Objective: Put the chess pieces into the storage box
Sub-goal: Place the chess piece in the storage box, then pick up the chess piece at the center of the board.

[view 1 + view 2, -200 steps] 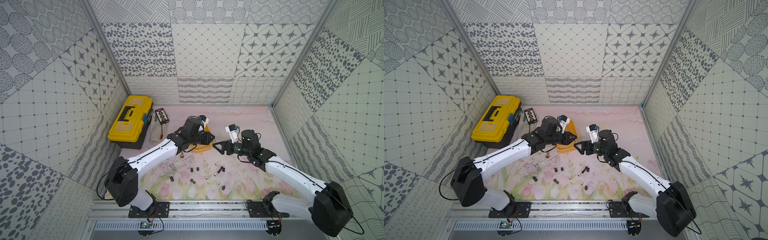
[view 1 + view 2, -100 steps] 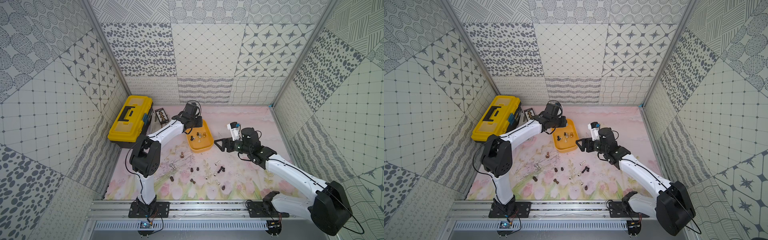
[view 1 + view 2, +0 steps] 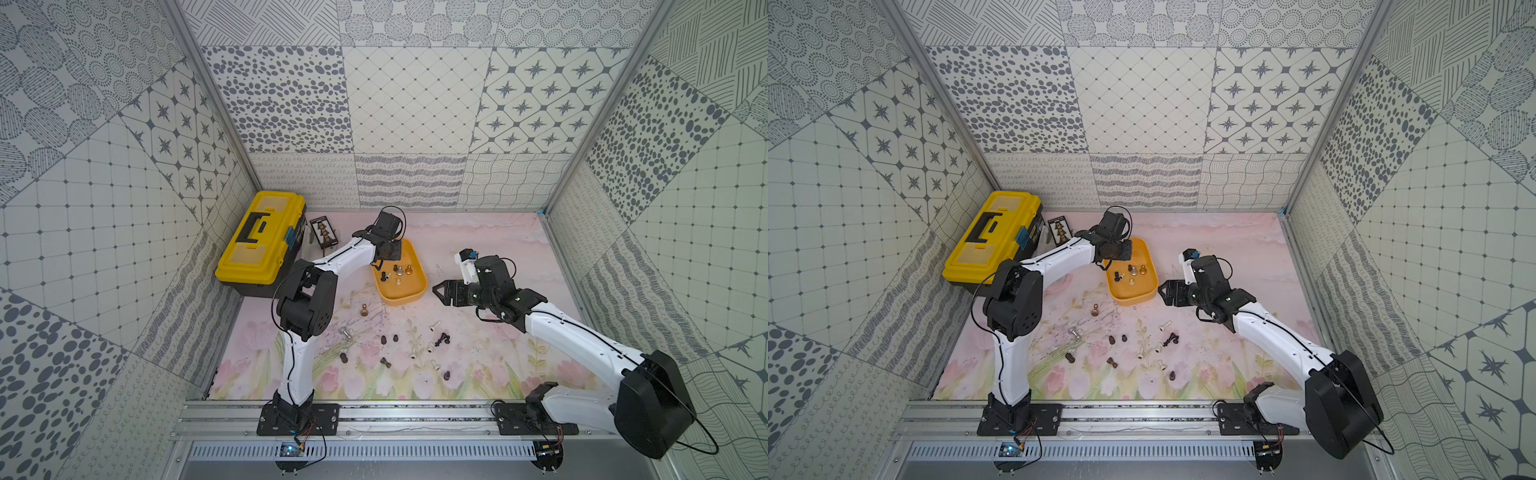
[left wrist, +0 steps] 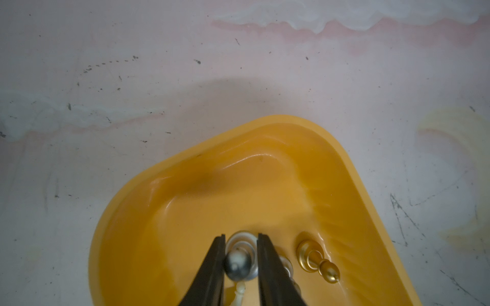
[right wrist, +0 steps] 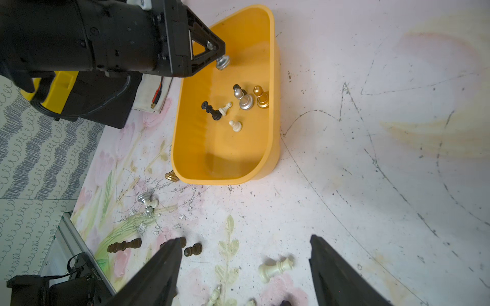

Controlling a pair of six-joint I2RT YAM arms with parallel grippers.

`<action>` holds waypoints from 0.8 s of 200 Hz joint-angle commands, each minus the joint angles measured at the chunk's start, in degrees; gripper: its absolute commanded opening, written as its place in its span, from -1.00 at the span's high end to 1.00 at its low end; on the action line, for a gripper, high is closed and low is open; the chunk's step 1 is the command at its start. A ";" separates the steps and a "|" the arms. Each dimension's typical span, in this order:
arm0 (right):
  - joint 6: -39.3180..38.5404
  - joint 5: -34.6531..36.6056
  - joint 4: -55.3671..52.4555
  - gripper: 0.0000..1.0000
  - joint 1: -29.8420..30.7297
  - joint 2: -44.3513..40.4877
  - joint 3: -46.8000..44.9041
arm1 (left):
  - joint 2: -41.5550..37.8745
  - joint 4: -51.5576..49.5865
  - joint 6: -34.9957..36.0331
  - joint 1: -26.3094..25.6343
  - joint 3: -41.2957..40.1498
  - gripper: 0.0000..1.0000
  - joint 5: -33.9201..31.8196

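Left gripper (image 4: 241, 235) flanks shiny silver pawn (image 4: 240, 265) over orange-yellow storage box (image 4: 265, 137).

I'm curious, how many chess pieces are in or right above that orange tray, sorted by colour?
Black pieces: 2
White pieces: 2
Silver pieces: 2, one in the left hand above the tray
Gold pieces: 1
Total: 7
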 commanded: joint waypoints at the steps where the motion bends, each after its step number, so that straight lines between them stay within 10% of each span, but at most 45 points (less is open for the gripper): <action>1: -0.19 0.76 -0.28 -0.62 0.13 -1.25 0.03 | 0.41 -1.14 1.47 0.25 0.06 0.32 -2.82; 85: 2.21 -0.91 -9.35 -0.42 1.04 -5.54 -1.84 | -8.25 -1.14 -0.64 0.09 -4.47 0.29 1.39; 160: 11.27 9.55 -27.48 -0.24 18.52 -8.81 -4.73 | -30.61 -1.51 -1.95 -6.36 -20.06 0.28 4.47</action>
